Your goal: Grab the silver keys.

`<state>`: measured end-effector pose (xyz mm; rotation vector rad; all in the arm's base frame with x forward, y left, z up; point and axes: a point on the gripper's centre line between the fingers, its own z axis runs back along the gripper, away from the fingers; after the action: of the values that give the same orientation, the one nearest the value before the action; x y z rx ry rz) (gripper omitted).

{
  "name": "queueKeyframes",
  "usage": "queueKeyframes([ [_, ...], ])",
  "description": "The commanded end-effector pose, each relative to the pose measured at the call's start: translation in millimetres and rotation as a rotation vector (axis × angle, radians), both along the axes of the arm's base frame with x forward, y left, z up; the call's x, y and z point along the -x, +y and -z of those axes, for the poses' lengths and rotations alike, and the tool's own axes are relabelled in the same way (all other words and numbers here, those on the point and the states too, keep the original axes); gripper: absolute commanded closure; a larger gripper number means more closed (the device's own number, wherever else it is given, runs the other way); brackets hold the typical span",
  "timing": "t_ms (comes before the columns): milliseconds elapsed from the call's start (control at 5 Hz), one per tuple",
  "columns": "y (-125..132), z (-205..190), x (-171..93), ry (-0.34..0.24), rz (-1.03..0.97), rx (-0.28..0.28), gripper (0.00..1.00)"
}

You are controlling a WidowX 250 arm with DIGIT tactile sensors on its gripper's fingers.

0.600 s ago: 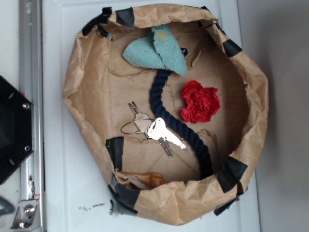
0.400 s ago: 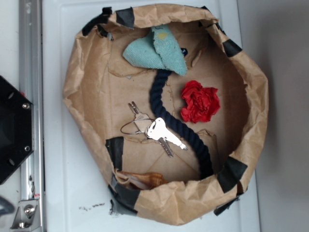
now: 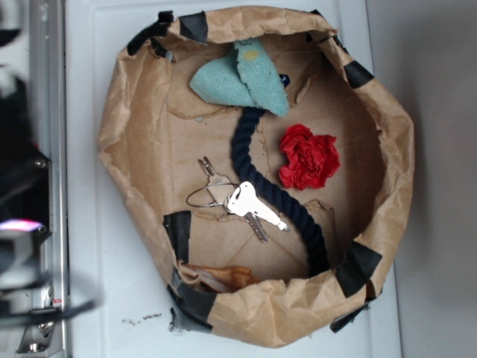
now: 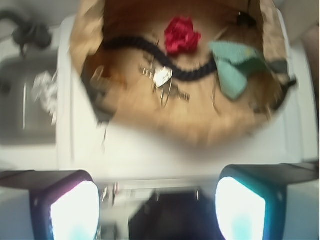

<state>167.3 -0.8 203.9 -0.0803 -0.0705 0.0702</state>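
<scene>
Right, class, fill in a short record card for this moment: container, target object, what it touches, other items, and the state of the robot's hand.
container: brown paper bin with rolled rim and black tape patches
target: silver keys on a thin wire ring, lying on the bin floor
touching: the bright key head rests against the dark-blue rope
other items: teal cloth at the far rim; red crumpled paper beside the rope
hand: hand outside the bin, fingers spread wide, holding nothing
task stage: keys not yet grasped
</scene>
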Motion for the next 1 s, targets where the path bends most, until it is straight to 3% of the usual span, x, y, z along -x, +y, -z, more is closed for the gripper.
queueKeyframes([
  [0, 21.3, 20.6, -46.8, -0.026, 0.005, 0.064, 0.00],
  [400, 32.0, 66.2, -75.7, -0.001, -0.025, 0.142, 0.00],
  [800, 39.5, 135.8, -70.4, 0.052, -0.044, 0.184, 0.00],
])
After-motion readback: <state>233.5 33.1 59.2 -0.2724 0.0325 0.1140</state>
